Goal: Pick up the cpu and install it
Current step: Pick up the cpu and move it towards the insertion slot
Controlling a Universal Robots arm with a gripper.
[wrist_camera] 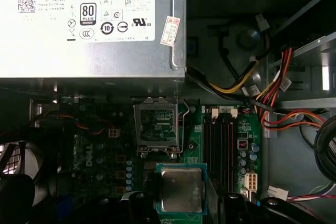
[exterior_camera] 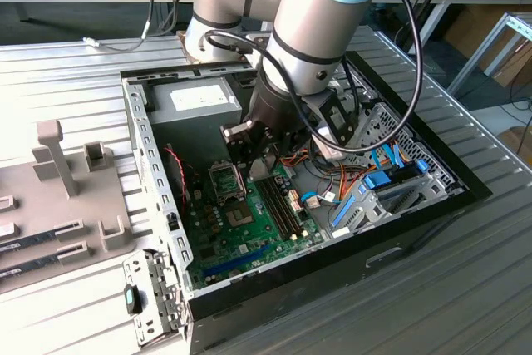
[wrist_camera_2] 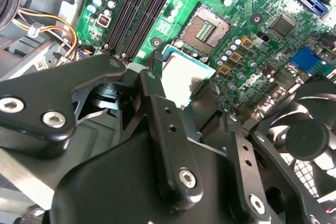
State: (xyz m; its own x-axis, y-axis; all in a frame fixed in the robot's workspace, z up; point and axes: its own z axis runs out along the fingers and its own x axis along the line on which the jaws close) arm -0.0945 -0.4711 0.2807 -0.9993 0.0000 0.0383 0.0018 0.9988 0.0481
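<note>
The space straight above the socket (wrist_camera: 157,127) is open, and the claw (wrist_camera: 181,200), gripping the cpu (wrist_camera: 181,184), hangs just beside the socket over the board (wrist_camera: 191,145). The power supply (wrist_camera: 89,19) rises like a wall close along one side of the socket. Memory slots (wrist_camera: 220,140) and cables (wrist_camera: 265,95) crowd another side, and the fan (wrist_camera_2: 310,135) a third.

A grey metal power-supply box (exterior_camera: 199,101) sits in the open black computer case (exterior_camera: 349,268). A green circuit board (exterior_camera: 249,234) lies beside it.
</note>
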